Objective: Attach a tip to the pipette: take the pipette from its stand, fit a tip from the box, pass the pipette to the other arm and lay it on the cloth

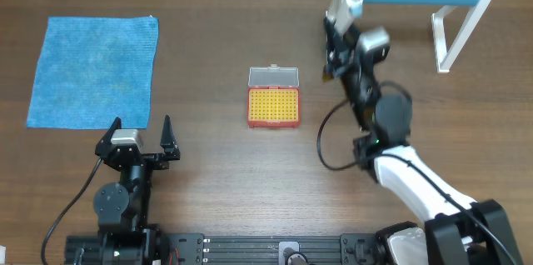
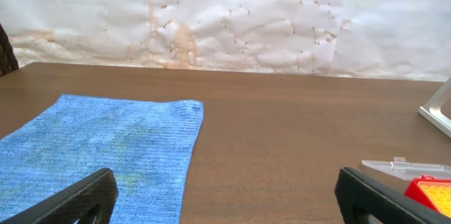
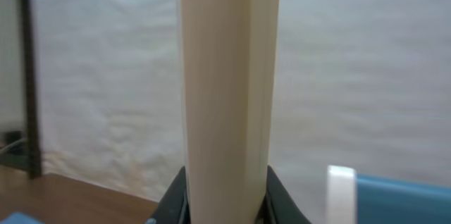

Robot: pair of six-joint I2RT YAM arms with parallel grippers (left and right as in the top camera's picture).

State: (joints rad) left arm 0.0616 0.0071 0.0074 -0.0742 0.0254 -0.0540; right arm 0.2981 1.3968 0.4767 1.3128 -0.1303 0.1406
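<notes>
The left arm (image 1: 125, 198) is black throughout, with round joint housings and a silver block behind the left gripper (image 1: 141, 127), whose 2 fingers (image 2: 77, 199) are black tapering wedges. A thin black cable (image 1: 71, 207) curves from it toward the slotted black base rail (image 1: 191, 244). The right arm (image 1: 416, 186) wears a white shell nearest the base rail, with black joints farther from it and its own looping black lead (image 1: 321, 140).

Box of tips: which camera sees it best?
The top view: the whole box shows, lid open, yellow rack inside. The left wrist view catches just a corner and the lid's edge. The right wrist view faces the pipette instead.
</notes>
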